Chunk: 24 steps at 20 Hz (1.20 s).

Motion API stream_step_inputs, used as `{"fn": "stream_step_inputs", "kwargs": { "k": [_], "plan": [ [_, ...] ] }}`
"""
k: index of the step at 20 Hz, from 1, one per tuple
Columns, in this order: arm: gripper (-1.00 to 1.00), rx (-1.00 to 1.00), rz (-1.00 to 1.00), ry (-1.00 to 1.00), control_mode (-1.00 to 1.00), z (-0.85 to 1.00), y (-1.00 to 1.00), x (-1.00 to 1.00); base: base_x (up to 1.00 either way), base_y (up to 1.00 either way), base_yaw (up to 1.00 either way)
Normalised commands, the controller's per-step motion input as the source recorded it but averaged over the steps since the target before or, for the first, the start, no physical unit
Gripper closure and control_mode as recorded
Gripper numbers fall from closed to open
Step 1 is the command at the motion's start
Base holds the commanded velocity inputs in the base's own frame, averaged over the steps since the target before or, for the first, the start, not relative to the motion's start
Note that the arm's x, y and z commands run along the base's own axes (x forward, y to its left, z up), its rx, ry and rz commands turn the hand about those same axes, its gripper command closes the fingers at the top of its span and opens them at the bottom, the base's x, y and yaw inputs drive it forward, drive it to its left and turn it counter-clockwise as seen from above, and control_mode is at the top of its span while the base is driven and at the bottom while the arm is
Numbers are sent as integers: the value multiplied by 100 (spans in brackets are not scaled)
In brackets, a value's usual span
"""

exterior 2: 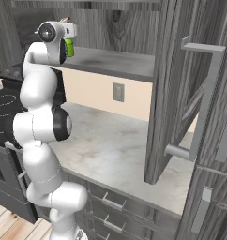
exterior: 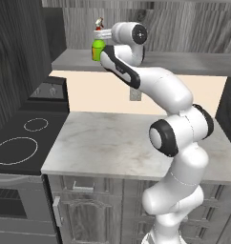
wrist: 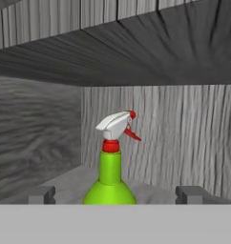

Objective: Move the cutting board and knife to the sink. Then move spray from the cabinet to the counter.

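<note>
While the arm is stretched up into the cabinet (exterior 2: 134, 28), the spray (wrist: 111, 164) is seen upright on the light grey shelf board (exterior: 184, 64), toward its left end. From the hand camera, the green bottle stands at six o'clock of centre, its red-and-white trigger head pointing toward three o'clock. The gripper (wrist: 115, 194) is held wide open, released, with one dark fingertip (wrist: 41, 194) at eight o'clock and the other at four o'clock of the bottle; the bottle lies between them, and no contact with either tip can be made out. Nothing is grasped.

From the left base camera, the green body is partly hidden behind the wrist, at about eleven o'clock of the picture. From the right base camera it shows just beside the hand, near the cabinet's left wall. The open cabinet door (exterior 2: 181, 93) is seen at three o'clock. Below, the counter (exterior: 112, 143) is spread beside the black stovetop (exterior: 22, 143), which lies at nine o'clock.
</note>
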Motion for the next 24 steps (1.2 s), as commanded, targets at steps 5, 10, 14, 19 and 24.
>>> {"fn": "stream_step_inputs", "kwargs": {
  "k": [5, 10, 14, 19, 24],
  "plan": [
    [-100, 0, 0, 0, -100, 0, 5, 18, 0, 0, 0],
    [-100, 0, 0, 0, -100, 0, 9, 21, 0, 0, 0],
    [-100, 0, 0, 0, -100, 0, 10, 21, 0, 0, 0],
    [-100, 0, 0, 0, -100, 0, 7, 18, 0, 0, 0],
    [-100, 0, 0, 0, -100, 0, 3, 12, 0, 0, 0]
  ]
}}
